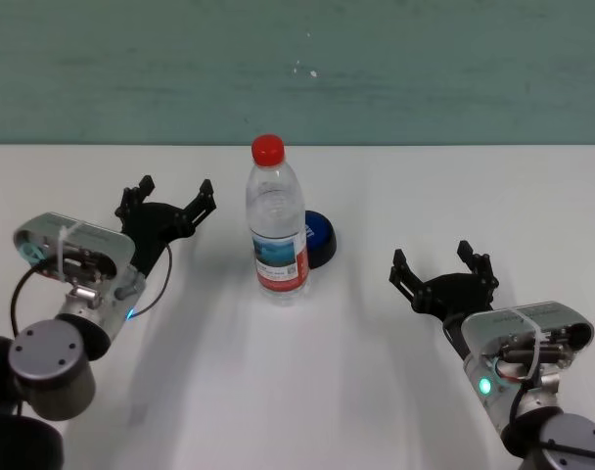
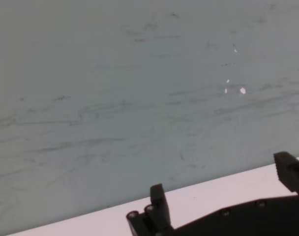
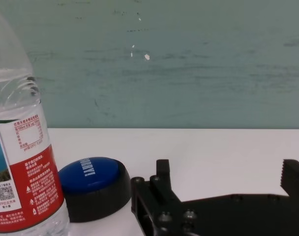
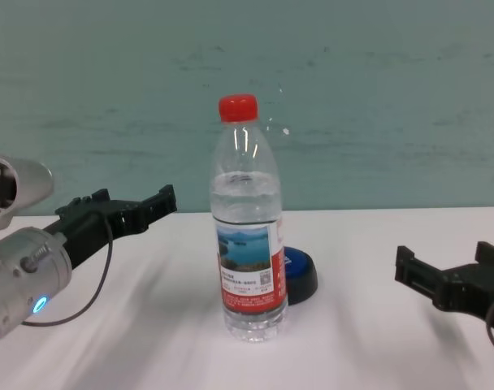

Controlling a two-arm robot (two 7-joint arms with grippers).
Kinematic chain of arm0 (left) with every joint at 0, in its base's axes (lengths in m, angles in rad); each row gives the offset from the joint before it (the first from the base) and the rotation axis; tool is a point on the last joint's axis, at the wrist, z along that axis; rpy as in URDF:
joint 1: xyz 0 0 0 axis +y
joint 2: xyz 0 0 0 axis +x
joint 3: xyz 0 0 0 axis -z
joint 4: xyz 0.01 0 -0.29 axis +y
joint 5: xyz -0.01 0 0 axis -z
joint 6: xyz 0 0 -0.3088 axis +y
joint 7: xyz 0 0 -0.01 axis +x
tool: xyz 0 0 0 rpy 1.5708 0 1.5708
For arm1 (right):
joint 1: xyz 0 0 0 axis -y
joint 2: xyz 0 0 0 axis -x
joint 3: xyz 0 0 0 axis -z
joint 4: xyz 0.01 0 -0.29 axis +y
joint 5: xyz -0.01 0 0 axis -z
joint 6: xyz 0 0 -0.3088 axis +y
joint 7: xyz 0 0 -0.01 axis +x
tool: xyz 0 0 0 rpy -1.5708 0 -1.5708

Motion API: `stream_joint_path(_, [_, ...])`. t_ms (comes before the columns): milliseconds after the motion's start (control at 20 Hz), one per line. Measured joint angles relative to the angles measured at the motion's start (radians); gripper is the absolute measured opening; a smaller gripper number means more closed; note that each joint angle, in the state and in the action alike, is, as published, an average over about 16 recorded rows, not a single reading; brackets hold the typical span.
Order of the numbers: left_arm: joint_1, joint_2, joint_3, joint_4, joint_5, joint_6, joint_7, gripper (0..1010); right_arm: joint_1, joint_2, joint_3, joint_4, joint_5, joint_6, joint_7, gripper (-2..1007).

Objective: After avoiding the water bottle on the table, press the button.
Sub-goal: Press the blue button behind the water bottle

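White worktop point(image 1: 307, 392) carries the water bottle point(image 1: 276, 227) upright near its middle, red cap on top and the lake label facing the robot. Just behind the bottle, toward 1 o'clock from it in the head view, sits the button point(image 1: 320, 238), its blue dome on a black base partly hidden by the bottle; whether the two touch I cannot tell.

At about 9 o'clock from the bottle, the left gripper point(image 1: 166, 199) hangs above the worktop with its fingers spread wide, holding nothing. At about 4 o'clock from the bottle, the right gripper point(image 1: 442, 265) also stands wide and empty, low over the worktop and apart from both bottle and button. A teal wall point(image 1: 297, 69) rises behind the worktop's far edge.
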Motion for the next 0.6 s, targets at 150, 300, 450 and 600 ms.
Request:
stream_joint_path(150, [0.003,0.002,-0.005,-0.003,0.0,0.002,0.002,1010,0.0,0.0,0.0,0.0,0.0,0.0,0.0,1004])
stream_joint_path(300, [0.009,0.004,-0.012,-0.01,-0.002,0.004,0.004,1010,0.0,0.0,0.0,0.0,0.0,0.0,0.0,1004])
stream_joint_path(450, [0.02,0.007,-0.021,-0.023,-0.004,0.008,0.007,1010,0.0,0.0,0.0,0.0,0.0,0.0,0.0,1004])
stream_joint_path(600, [0.037,0.011,-0.032,-0.042,-0.008,0.01,0.01,1010,0.0,0.0,0.0,0.0,0.0,0.0,0.0,1004])
